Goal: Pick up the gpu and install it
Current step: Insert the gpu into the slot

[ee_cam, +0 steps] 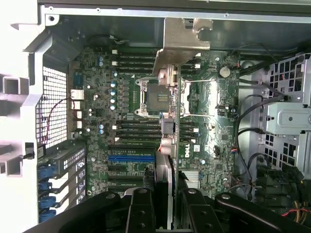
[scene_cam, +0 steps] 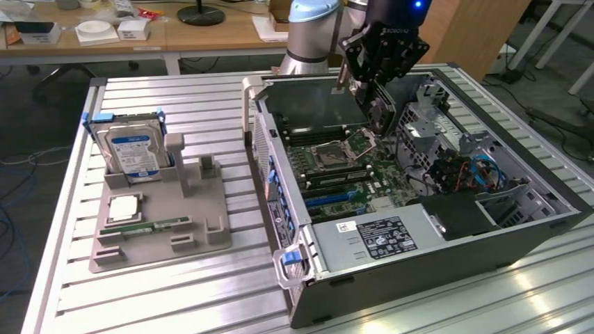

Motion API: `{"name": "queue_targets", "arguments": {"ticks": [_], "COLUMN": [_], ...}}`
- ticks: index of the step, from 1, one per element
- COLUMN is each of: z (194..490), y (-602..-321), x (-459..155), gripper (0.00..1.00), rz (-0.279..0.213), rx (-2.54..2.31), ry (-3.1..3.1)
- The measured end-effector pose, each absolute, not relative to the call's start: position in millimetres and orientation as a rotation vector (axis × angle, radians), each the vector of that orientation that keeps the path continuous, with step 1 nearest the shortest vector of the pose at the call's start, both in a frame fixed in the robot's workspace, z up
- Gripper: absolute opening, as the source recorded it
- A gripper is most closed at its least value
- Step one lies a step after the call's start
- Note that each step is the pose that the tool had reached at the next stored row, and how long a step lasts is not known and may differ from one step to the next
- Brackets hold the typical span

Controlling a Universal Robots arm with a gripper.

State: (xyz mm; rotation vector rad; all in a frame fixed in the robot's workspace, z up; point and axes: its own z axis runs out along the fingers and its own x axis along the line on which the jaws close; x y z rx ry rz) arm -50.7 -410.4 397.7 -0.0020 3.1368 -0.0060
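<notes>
Overhead, black end effector (ee_cam: 165, 208) tight on the thin flat gpu (ee_cam: 164, 167), silver bracket (ee_cam: 182, 41) above green motherboard (ee_cam: 221, 126).

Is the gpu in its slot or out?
Out: the gripper holds the gpu on edge above the motherboard, over the processor socket.

The slatted metal table (scene_cam: 167, 292) carries 1 grey fixture tray (scene_cam: 213, 226) and 1 open computer case (scene_cam: 418, 271).

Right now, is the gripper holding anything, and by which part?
The gripper holds the gpu, pinched across its flat faces at the end away from its silver bracket.
</notes>
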Motion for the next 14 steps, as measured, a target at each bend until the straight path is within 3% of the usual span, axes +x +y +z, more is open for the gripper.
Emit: {"name": "queue_targets", "arguments": {"ticks": [14], "z": [397.7], "y": [-410.4], "x": [-50.5], "gripper": [0.27], "rz": [0.017], "rx": [-0.166], "ry": [3.132]}}
